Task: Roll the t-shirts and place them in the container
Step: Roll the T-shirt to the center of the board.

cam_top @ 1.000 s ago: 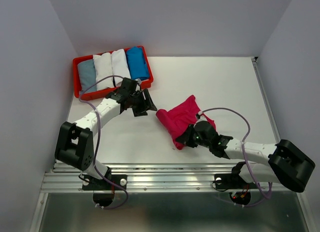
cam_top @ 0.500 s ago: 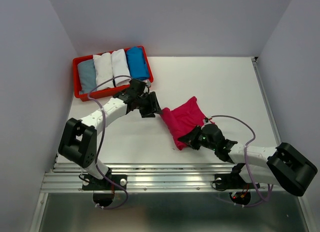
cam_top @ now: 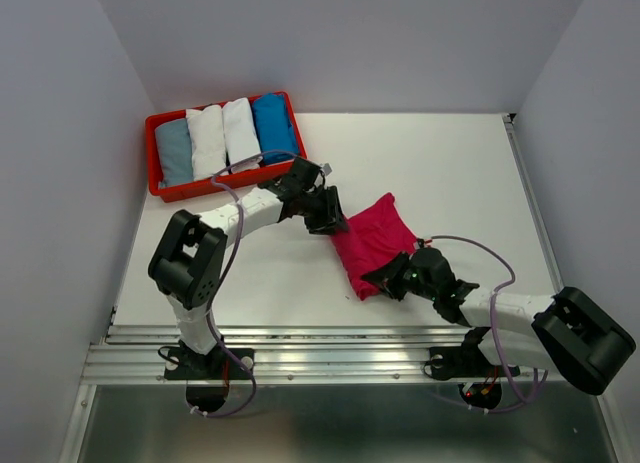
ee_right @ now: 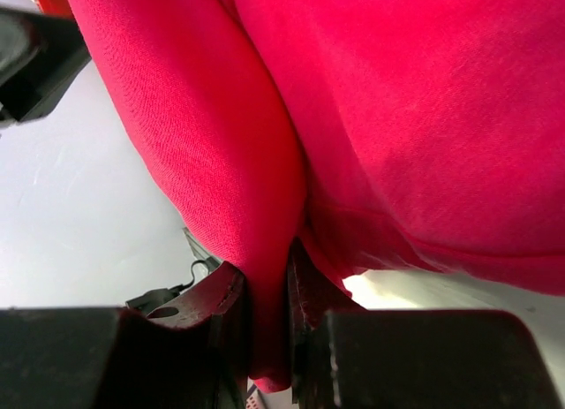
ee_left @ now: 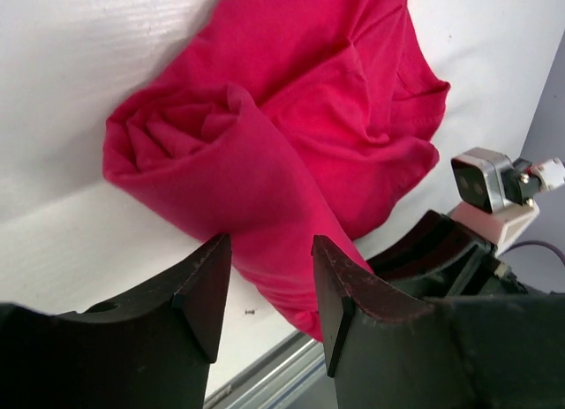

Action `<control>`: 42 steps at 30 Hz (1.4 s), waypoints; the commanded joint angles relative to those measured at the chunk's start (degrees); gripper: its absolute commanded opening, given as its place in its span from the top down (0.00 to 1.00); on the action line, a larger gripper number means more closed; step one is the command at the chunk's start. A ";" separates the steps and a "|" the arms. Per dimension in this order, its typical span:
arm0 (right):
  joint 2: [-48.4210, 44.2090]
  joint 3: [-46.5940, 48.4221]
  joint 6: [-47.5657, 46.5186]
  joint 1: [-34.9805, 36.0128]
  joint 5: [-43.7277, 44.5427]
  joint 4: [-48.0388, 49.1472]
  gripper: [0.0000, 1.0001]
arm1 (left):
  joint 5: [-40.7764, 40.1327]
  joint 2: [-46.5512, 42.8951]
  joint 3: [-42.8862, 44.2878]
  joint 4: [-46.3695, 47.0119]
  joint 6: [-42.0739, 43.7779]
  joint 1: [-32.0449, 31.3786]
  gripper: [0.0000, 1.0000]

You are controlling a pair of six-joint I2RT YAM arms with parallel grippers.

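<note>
A bright magenta-pink t-shirt (cam_top: pixel 375 238) lies partly rolled on the white table, its rolled edge facing left (ee_left: pixel 190 153). My left gripper (cam_top: pixel 335 221) is at the shirt's upper-left end. Its jaws (ee_left: pixel 269 281) are open, and the end of the roll shows in the gap between them without being pinched. My right gripper (cam_top: pixel 387 279) is at the shirt's near end, shut on a fold of the pink cloth (ee_right: pixel 287 285). Rolled t-shirts lie side by side in the tray: one grey-blue (cam_top: pixel 174 149), two white (cam_top: pixel 207 139), one bright blue (cam_top: pixel 273 124).
The red plastic tray (cam_top: pixel 152 158) stands at the back left of the table. Grey walls close in the left, right and back. The aluminium rail (cam_top: pixel 330 335) with both arm bases runs along the near edge.
My left arm has swung right to the pink shirt's end, and its jaws have narrowed. The shirt has settled lower and flatter while my right gripper kept its hold.
</note>
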 commanded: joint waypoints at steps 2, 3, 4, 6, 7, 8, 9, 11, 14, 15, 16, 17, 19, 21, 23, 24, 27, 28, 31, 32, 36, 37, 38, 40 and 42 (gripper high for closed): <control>-1.35 0.22 -0.48 -0.55 1.28 -1.52 0.78 | 0.89 3.76 4.52 3.10 1.11 -0.32 0.48; -2.04 0.57 -1.01 -0.55 2.33 -4.22 0.76 | 0.89 5.25 5.05 3.01 1.29 -0.24 0.49; -2.49 1.01 -2.15 -0.55 2.95 -5.99 0.74 | 0.98 5.87 5.49 2.93 1.37 -0.32 0.50; -3.45 2.85 -4.86 -0.55 5.13 -12.03 0.61 | 0.98 7.10 6.46 3.10 1.38 -0.23 0.50; -4.59 3.91 -6.01 -0.55 6.11 -14.86 0.54 | 0.89 7.37 6.72 3.19 1.38 -0.23 0.50; -5.21 4.96 -7.07 -0.55 7.16 -17.32 0.40 | 0.80 7.63 7.33 3.10 1.38 -0.23 0.50; -5.74 6.97 -7.95 -0.55 8.74 -22.05 0.36 | 0.63 8.07 7.69 3.01 1.46 -0.32 0.50; -8.11 9.18 -10.76 -0.55 11.47 -24.81 0.27 | 0.63 8.77 8.48 2.75 1.55 -0.23 0.51; -11.36 11.29 -14.19 -0.55 13.40 -31.75 0.23 | 0.45 9.74 9.53 2.31 1.55 -0.24 0.51; -12.06 12.17 -14.90 -0.55 13.93 -33.50 0.23 | 0.63 9.83 9.80 2.22 1.55 -0.32 0.51; -12.68 14.27 -16.38 -0.55 14.63 -37.52 0.23 | 0.71 9.83 10.06 2.22 1.55 -0.32 0.51; -13.47 15.42 -17.09 -0.55 15.69 -39.65 0.23 | 0.80 9.83 10.33 2.13 1.55 -0.32 0.51; -15.58 17.53 -19.46 -0.55 20.34 -46.41 0.27 | 0.72 9.22 10.50 1.87 1.55 -0.24 0.51; -15.33 22.87 -21.39 -0.55 28.56 -53.16 0.49 | 0.54 8.52 10.77 1.52 1.73 -0.23 0.51; -13.58 25.51 -23.24 -0.55 33.60 -56.01 0.64 | 0.28 8.17 10.94 1.34 1.73 -0.32 0.51; -10.69 26.84 -25.08 -1.33 37.37 -57.67 0.69 | 0.28 7.99 11.03 0.91 1.90 -0.24 0.51; -4.80 31.93 -28.77 -5.27 38.73 -58.39 0.82 | 0.19 7.47 10.86 0.29 2.08 -0.24 0.52; -0.60 33.08 -29.57 -6.34 38.46 -58.30 0.83 | 0.19 7.03 10.68 0.20 2.17 -0.32 0.52; 5.86 36.95 -32.64 -9.77 37.67 -56.91 0.84 | -0.51 5.44 10.24 -0.41 2.52 -0.23 0.52; 9.43 37.40 -33.70 -10.30 36.97 -56.03 0.84 | -0.60 5.00 10.24 -0.59 2.61 -0.15 0.51; 17.97 41.00 -37.57 -10.92 37.40 -52.51 0.84 | -1.48 3.51 9.98 -1.21 2.96 0.03 0.51; 19.38 41.88 -39.23 -10.92 37.14 -51.55 0.83 | -1.57 3.59 9.98 -1.21 2.96 0.20 0.51; 21.74 42.23 -39.60 -10.92 37.05 -51.01 0.84 | -1.40 3.68 9.72 -1.21 2.96 0.20 0.51; 23.86 42.67 -40.47 -10.92 35.75 -48.83 0.85 | -1.13 3.68 9.36 -1.03 2.96 0.38 0.51; 25.63 42.85 -40.39 -10.92 34.34 -47.68 0.88 | -1.04 3.33 8.75 -0.68 2.87 0.38 0.51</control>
